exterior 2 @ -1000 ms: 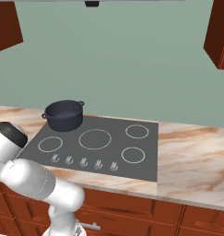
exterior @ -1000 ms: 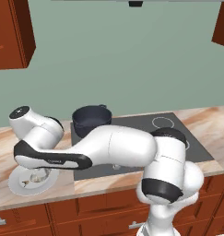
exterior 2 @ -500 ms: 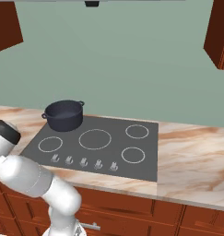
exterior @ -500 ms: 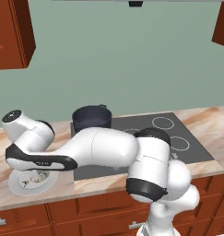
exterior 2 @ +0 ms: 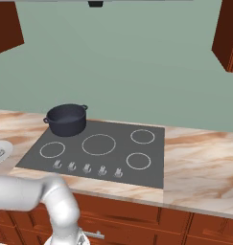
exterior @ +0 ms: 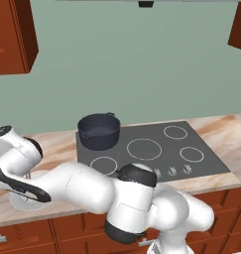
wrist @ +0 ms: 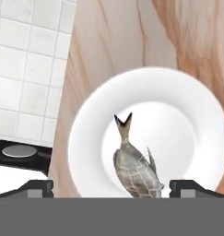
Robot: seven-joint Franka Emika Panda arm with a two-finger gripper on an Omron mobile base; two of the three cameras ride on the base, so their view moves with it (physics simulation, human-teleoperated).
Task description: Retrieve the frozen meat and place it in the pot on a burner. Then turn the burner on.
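- Far left in the left base view, the white arm reaches low across the marbled surface, its wrist hanging over a round white plate at the front edge.
- From the hand view, that plate sits right below the gripper, on the wood-toned surface beside a white tiled floor.
- On the plate lies the frozen meat, grey and mottled, forked tail pointing to the top of the view, body running down between the two dark fingertips.
- The gripper stands released, the jaws wide apart with one tip on each side of the fish; whether they touch it cannot be told.
- Moving right, the pot sits on the back left burner of the black cooktop, dark blue-grey, upright, nothing visible inside it.
- The right base view has the same pot at the cooktop's back left corner, well apart from the plate, whose rim peeks in at the left edge.
- A row of knobs lines the cooktop's front edge.
- Red-brown cabinets run below the surface.
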